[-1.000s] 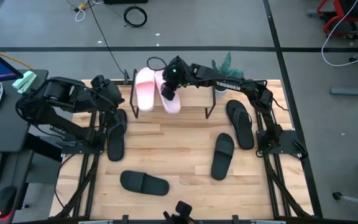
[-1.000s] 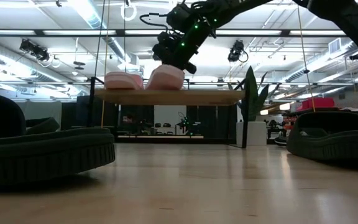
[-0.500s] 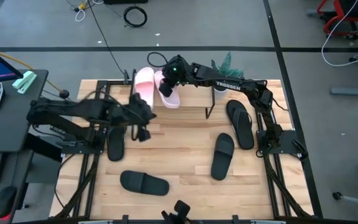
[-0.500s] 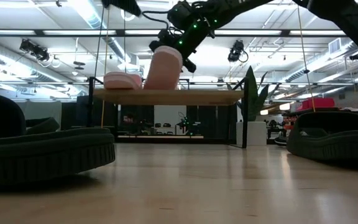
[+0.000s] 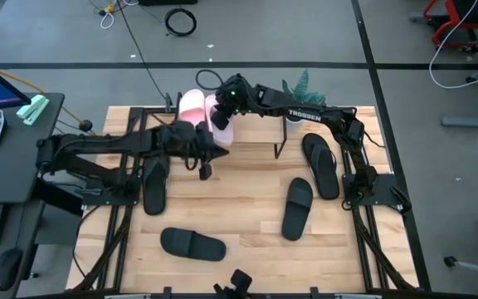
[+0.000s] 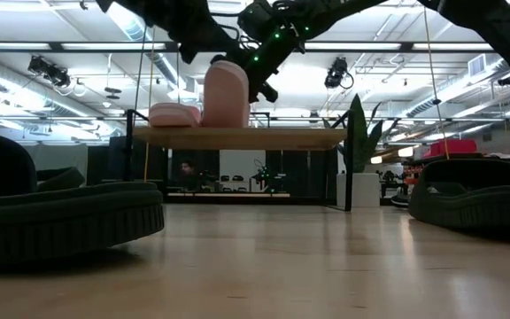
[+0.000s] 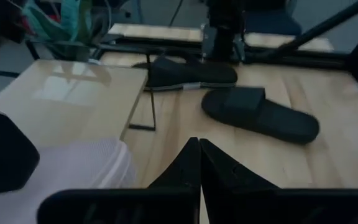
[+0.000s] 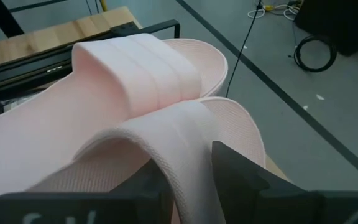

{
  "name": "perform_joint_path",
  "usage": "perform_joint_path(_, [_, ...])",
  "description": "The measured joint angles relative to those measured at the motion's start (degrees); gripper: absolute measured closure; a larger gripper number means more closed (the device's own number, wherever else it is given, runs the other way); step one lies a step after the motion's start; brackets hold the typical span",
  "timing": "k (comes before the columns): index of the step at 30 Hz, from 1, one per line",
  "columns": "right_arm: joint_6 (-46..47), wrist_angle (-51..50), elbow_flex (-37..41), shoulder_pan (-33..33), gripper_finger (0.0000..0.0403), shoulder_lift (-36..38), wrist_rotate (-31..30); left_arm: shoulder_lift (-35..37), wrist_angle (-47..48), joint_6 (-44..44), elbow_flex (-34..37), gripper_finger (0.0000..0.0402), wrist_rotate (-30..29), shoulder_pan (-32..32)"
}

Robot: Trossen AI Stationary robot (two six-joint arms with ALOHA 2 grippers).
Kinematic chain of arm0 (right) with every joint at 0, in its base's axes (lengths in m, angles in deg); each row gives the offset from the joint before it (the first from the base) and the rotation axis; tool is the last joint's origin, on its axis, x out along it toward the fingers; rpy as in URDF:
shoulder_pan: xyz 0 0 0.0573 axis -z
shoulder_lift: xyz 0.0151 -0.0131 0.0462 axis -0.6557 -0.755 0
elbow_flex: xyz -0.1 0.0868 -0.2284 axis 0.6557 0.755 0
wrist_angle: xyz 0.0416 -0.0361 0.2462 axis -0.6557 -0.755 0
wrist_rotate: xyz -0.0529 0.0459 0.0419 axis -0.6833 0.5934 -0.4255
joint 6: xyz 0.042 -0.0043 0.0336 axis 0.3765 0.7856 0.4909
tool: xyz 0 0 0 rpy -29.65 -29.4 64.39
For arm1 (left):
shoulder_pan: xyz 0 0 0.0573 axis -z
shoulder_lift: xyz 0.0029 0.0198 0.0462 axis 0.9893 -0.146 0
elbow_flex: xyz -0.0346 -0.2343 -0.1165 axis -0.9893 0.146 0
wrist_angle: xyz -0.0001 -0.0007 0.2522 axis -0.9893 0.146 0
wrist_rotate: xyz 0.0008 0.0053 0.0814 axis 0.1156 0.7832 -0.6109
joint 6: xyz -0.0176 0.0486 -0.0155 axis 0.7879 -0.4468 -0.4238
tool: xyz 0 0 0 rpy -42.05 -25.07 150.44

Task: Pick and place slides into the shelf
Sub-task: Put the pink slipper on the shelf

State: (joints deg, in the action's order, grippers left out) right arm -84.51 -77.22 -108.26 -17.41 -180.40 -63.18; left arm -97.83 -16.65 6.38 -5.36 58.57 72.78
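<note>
Two pale pink slides sit on the shelf point(image 5: 251, 149) at the table's far side. One pink slide point(image 6: 173, 113) lies flat on the plank point(image 6: 264, 137). The other pink slide point(image 6: 226, 93) stands tipped up in my right gripper point(image 8: 194, 177), which is part open. My left gripper point(image 5: 204, 169) is shut and hovers just off the shelf's near edge, beside that tipped slide point(image 7: 73, 168). I see no touch there. Black slides point(image 5: 193, 243) point(image 5: 299, 208) lie on the table. My right gripper holds the tipped pink slide by its broad strap point(image 8: 179, 140), loose between the two fingers point(image 8: 235, 168). It comes from the table's right, slanting down. The slide leans at a tilt, its lower end point(image 6: 224, 124) on the shelf plank.
Black flip-flops point(image 5: 320, 162) lie near the right arm's base, and another black sandal point(image 5: 154, 187) lies by the left arm's base. A small green plant point(image 5: 299, 83) stands behind the shelf. The shelf's right half point(image 7: 73, 93) is bare wood.
My left arm has swung from the table's left edge toward the right, up to the shelf's near edge. My right gripper has tipped the held pink slide from lying flat on the plank to leaning at a tilt, its lower end staying on the shelf.
</note>
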Motion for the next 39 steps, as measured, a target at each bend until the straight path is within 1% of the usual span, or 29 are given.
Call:
perform_joint_path(2, [0.0,0.1,0.0,0.0,0.0296,0.0,0.0,0.0,-0.6,0.0,0.5,0.0395,3.1,-2.2])
perform_joint_path(4, [0.0,0.0,0.0,0.0,0.0296,0.0,0.0,-0.5,-0.4,0.0,0.7,0.0396,4.8,-4.1])
perform_joint_path(7, [0.0,0.0,0.0,-0.1,0.0296,0.0,0.0,-1.2,-0.3,0.0,0.8,0.0398,5.4,-6.3])
perform_joint_path(10, [-0.1,-0.1,0.0,-0.1,0.0296,0.1,-1.4,-1.9,0.0,0.1,0.7,0.0395,6.3,-7.5])
perform_joint_path(14, [-0.1,-0.3,0.0,-0.1,0.0296,0.1,-1.8,-2.8,-0.3,1.5,0.8,0.0397,6.8,-8.7])
perform_joint_path(26, [0.0,-1.5,0.0,-1.9,0.0296,0.1,-2.3,-3.5,-0.1,1.6,0.8,0.0398,6.9,-9.1])
perform_joint_path(39, [2.0,-2.8,0.0,-3.1,0.0295,0.1,-4.8,-3.5,1.5,1.9,0.8,0.0398,6.7,-9.0])
